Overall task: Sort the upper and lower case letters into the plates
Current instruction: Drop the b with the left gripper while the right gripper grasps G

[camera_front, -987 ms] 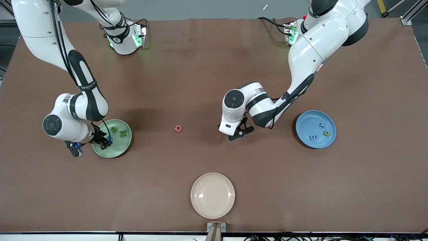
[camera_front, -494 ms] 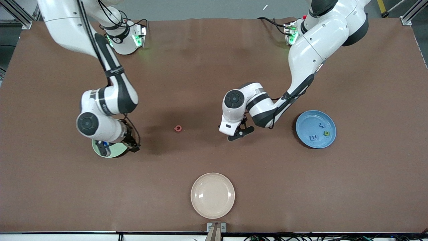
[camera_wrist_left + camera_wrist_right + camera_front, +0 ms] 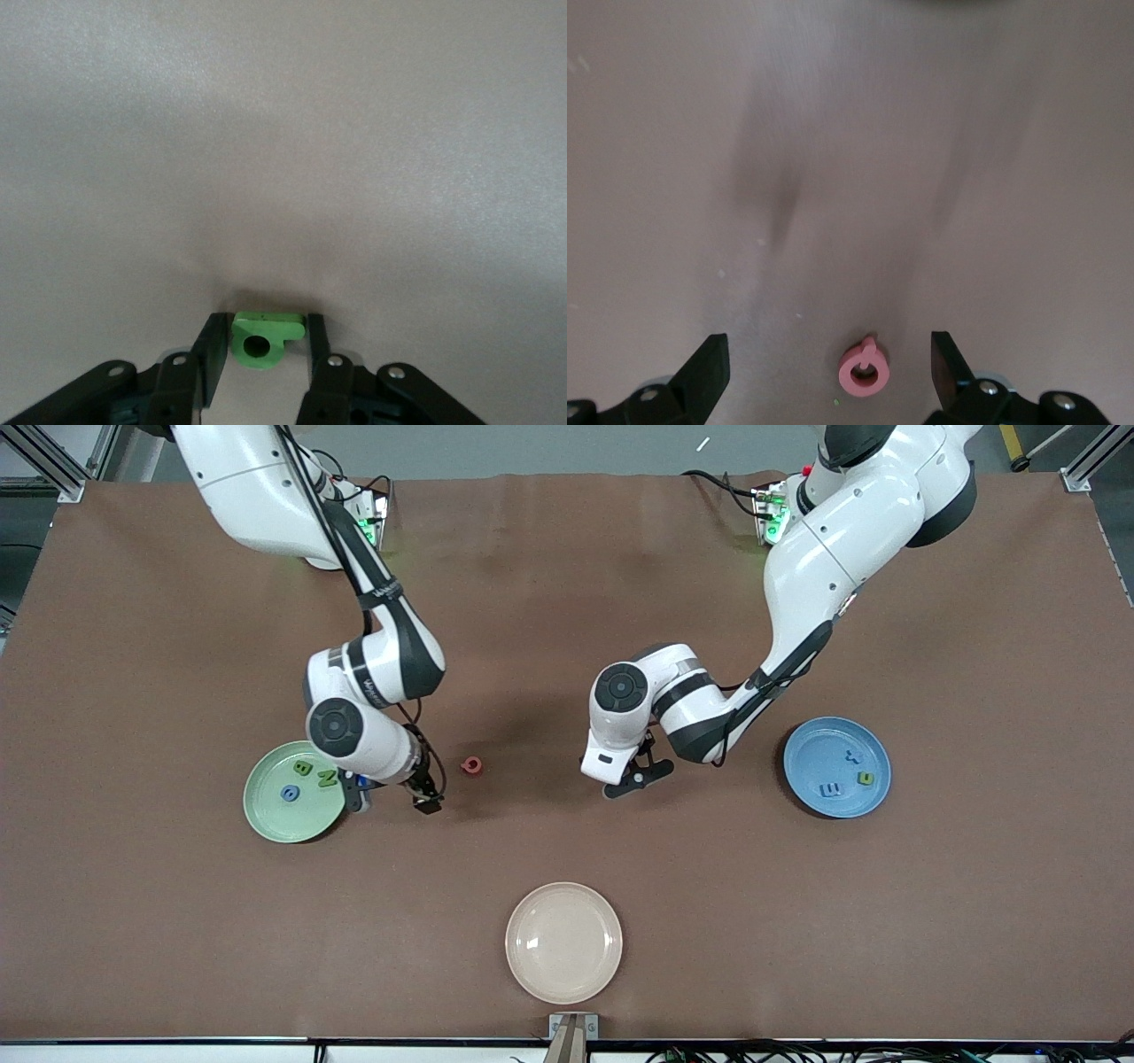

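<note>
We read the letters B (image 3: pixel 302 768) and N (image 3: pixel 327 779) in the pale green plate (image 3: pixel 266 824), and E (image 3: pixel 831 789) in the blue plate (image 3: pixel 811 737).

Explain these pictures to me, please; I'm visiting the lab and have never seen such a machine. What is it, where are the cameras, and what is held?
These are two white robot arms fixed to a brown table, each ending in two-fingered jaws. The wide picture comes from a high camera facing them. The other two come from a camera on each arm's wrist. On the table lie a round pale green plate and a round blue plate, each with small coloured letters in it, a cream-white plate nearest that camera, and a small red ring-shaped letter. The left arm has its jaws closed on a small green letter, between the red letter and the blue plate. The right arm has its jaws wide open close by the red letter, holding nothing.
</note>
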`<action>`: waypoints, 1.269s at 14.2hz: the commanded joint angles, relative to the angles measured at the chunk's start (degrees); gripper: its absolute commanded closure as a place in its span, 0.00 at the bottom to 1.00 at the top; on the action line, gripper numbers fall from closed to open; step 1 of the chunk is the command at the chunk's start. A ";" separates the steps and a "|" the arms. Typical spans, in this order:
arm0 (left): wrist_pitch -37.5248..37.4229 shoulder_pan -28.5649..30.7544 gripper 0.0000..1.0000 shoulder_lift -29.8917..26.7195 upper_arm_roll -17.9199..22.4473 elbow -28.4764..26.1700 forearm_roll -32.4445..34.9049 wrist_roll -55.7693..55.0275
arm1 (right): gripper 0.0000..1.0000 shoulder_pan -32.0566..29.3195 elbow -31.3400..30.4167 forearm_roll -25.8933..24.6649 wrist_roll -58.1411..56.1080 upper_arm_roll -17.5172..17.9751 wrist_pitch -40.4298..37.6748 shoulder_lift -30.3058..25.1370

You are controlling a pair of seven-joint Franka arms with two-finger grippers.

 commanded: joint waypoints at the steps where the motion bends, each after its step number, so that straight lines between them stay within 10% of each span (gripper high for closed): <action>1: 0.06 -0.42 0.70 0.12 0.34 0.28 -0.21 0.62 | 0.00 3.01 -0.15 0.43 4.25 -0.58 5.12 3.59; 11: -2.48 4.13 0.85 -5.15 -1.49 -0.51 -0.56 3.69 | 0.03 5.65 -0.15 0.43 6.27 -0.50 7.07 5.88; 18: -7.31 31.97 0.85 -9.20 -19.76 -14.11 0.58 19.32 | 0.11 6.71 -1.29 -0.18 6.89 -0.93 1.80 2.56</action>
